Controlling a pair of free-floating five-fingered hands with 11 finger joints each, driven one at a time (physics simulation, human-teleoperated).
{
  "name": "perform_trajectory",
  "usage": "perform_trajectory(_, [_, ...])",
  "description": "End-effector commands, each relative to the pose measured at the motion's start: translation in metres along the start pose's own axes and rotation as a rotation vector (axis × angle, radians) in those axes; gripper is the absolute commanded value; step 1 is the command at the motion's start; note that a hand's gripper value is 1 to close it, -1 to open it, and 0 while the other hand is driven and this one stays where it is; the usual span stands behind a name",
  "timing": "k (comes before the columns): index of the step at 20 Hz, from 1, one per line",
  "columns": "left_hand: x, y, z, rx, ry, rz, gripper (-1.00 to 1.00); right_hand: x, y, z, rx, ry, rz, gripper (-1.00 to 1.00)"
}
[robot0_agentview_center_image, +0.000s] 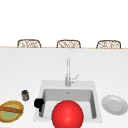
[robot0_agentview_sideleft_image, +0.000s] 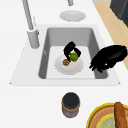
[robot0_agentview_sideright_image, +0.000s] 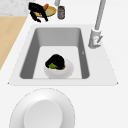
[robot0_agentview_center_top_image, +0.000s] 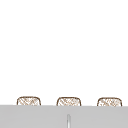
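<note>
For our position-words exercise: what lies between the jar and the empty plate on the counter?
The sink, holding a bowl, as the left side view shows.

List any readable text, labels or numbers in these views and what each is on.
None can be read. The dark jar on the counter left of the sink has a band round it, too blurred to tell if it bears lettering. The plates, faucet and the green fruit that one hand grips carry no markings.
</note>
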Motion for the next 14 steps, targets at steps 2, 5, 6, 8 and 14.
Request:
perform_trajectory(2, [0.000,0.000,0.000,0.000,0.000,0.000,0.00,0.003,-0.002,0.005,-0.011,-0.002,0.009,-1.00])
perform_trajectory(5, [0.000,0.000,0.000,0.000,0.000,0.000,0.00,0.005,-0.021,0.017,0.081,-0.001,0.001,-1.00])
perform_trajectory(6, [0.000,0.000,0.000,0.000,0.000,0.000,0.00,0.006,-0.025,0.022,0.109,-0.003,0.003,-1.00])
perform_trajectory(8, [0.000,0.000,0.000,0.000,0.000,0.000,0.00,0.005,-0.034,0.029,0.142,-0.003,0.002,-1.00])
perform_trajectory(14, [0.000,0.000,0.000,0.000,0.000,0.000,0.00,0.007,-0.055,0.044,0.157,-0.019,0.016,-1.00])
